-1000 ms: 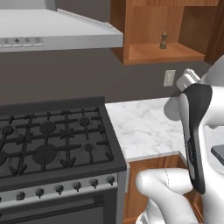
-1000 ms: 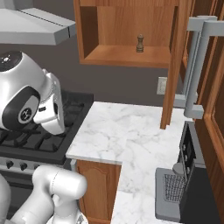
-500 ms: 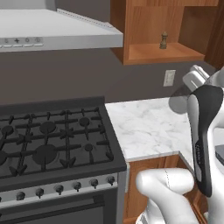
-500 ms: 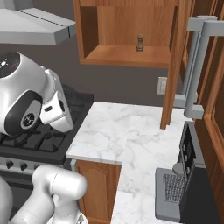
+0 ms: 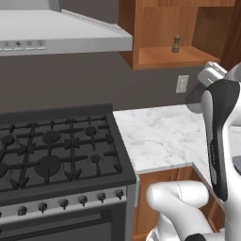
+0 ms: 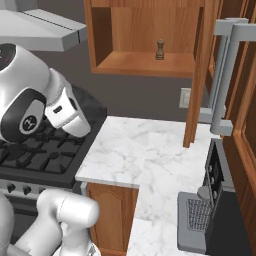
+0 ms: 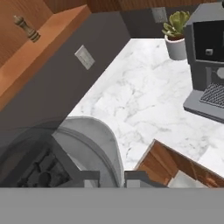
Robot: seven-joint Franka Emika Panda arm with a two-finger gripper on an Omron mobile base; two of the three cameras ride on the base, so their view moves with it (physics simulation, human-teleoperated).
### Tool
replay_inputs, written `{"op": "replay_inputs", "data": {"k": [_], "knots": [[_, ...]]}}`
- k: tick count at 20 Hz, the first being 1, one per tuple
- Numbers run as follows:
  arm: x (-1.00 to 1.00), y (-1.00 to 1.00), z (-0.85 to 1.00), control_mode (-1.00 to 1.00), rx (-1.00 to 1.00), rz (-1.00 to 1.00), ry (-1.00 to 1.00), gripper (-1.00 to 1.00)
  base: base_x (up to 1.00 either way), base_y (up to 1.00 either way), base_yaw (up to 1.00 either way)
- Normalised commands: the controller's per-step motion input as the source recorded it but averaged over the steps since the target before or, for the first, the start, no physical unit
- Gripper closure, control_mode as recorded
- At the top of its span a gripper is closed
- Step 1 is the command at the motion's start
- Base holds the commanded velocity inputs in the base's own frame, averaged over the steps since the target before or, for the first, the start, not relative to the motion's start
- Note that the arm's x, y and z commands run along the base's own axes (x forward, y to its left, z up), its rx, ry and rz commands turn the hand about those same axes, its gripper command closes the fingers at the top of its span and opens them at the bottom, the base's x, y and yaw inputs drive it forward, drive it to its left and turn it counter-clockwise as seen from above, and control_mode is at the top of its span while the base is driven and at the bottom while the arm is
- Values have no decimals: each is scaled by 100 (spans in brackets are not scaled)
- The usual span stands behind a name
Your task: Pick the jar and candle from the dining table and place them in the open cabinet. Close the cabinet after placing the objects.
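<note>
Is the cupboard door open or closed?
Open. You can see right inside the cabinet, where a little pepper mill stands on the shelf, and its door sticks out toward us.

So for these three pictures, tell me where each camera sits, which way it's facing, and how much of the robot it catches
Left base view: behind the arm to its left, facing the stove and open cabinet; the arm rises at right.
Right base view: behind to its right, facing the marble counter and coffee machine; the arm fills the left.
Hand view: on the hand, looking along the gripper, shut on the jar.
Shared: all three show the pepper mill on the cabinet shelf.
</note>
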Motion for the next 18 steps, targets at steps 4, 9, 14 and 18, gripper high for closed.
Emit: {"op": "replay_inputs", "data": {"k": [4,9,14,18], "knots": [[22,-3,19,-100,-5,14,0,100,0,0,0],[36,0,19,-100,-5,15,0,100,0,0,0],[43,0,24,-100,-9,7,0,100,0,0,0],[48,0,20,-100,-7,1,0,100,0,0,0]]}}
